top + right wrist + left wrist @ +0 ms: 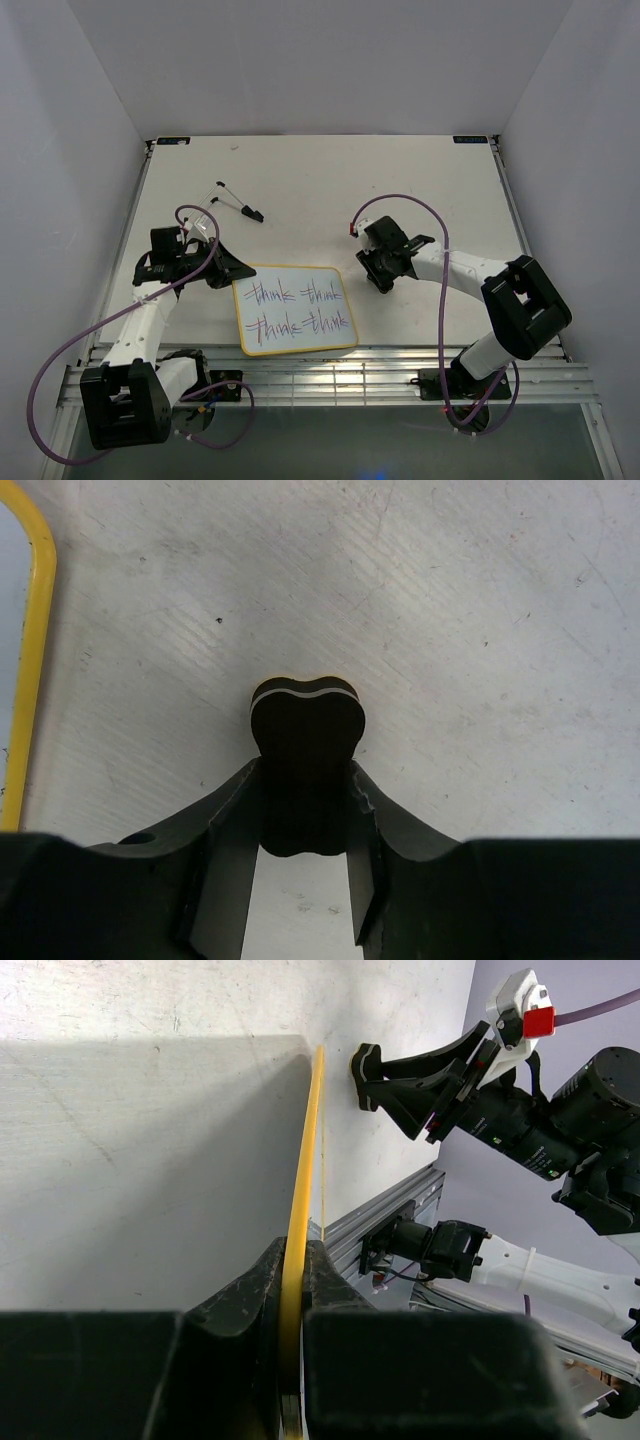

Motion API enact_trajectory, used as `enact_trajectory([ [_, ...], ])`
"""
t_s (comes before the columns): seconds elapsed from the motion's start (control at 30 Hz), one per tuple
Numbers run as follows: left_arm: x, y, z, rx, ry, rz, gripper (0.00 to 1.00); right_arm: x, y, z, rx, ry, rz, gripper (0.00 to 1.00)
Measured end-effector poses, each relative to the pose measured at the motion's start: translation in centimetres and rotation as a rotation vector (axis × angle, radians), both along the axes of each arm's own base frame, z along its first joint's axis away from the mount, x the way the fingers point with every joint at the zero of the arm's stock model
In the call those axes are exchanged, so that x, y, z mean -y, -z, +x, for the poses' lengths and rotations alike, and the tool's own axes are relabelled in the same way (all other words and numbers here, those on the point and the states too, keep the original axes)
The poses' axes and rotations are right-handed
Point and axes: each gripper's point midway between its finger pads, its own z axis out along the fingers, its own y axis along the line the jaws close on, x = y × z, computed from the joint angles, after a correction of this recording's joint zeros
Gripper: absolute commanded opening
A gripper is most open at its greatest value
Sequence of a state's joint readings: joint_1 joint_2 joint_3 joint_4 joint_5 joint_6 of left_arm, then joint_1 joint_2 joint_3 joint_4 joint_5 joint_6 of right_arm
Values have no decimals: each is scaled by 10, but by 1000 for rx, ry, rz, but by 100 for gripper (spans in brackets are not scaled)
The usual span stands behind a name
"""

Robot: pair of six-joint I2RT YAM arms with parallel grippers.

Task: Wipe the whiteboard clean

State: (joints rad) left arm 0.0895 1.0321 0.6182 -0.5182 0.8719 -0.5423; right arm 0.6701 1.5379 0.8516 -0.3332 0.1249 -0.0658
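The whiteboard is held tilted near the table's front edge, with red-purple handwriting in two lines. My left gripper is shut on the board's left edge; in the left wrist view its fingers pinch the yellow frame. My right gripper hovers just right of the board's top right corner. The right wrist view shows it part open round a small black eraser with a thin yellow line, above bare table. The board's yellow corner sits to its left. The eraser also shows in the left wrist view.
A black marker with a thin cord lies on the table behind the left arm. An aluminium rail runs along the near edge by both arm bases. White walls enclose the table on the left, right and back.
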Motion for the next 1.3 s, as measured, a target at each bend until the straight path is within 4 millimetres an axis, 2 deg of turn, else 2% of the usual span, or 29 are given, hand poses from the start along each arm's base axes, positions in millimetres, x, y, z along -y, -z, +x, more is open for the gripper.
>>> enact_trajectory([
  [0.13, 0, 0, 0, 1, 2, 0, 0, 0, 0, 0, 0, 3, 1, 45],
  [0.33, 1, 0, 0, 4, 4, 0, 0, 0, 1, 0, -1, 6, -2, 45],
  [0.53, 1, 0, 0, 5, 6, -1, 0, 0, 2, 1, -2, 12, 1, 34],
  [0.67, 1, 0, 0, 5, 6, 0, 0, 0, -1, 0, 1, 22, 6, 32],
  [0.73, 1, 0, 0, 6, 7, 0, 0, -1, -8, -1, 9, 36, 25, 30],
  [0.83, 1, -1, 1, 11, 6, -1, 0, -7, -34, 0, 54, 56, 102, 30],
  [0.93, 2, -3, 6, 28, 4, -3, 0, -24, -65, -6, 106, 38, 207, 30],
  [1.0, 5, -5, 10, 49, 10, -7, 0, -42, -82, -17, 124, -4, 279, 29],
  [1.07, 9, -8, 16, 82, 22, -12, 0, -73, -99, -38, 127, -89, 367, 29],
  [1.17, 21, -12, 18, 132, 60, -22, 0, -125, -121, -82, 127, -263, 491, 28],
  [1.23, 27, -16, 18, 162, 83, -25, 0, -155, -133, -111, 124, -363, 545, 27],
  [1.3, 32, -22, 16, 202, 100, -23, 0, -178, -142, -132, 124, -431, 565, 27],
])
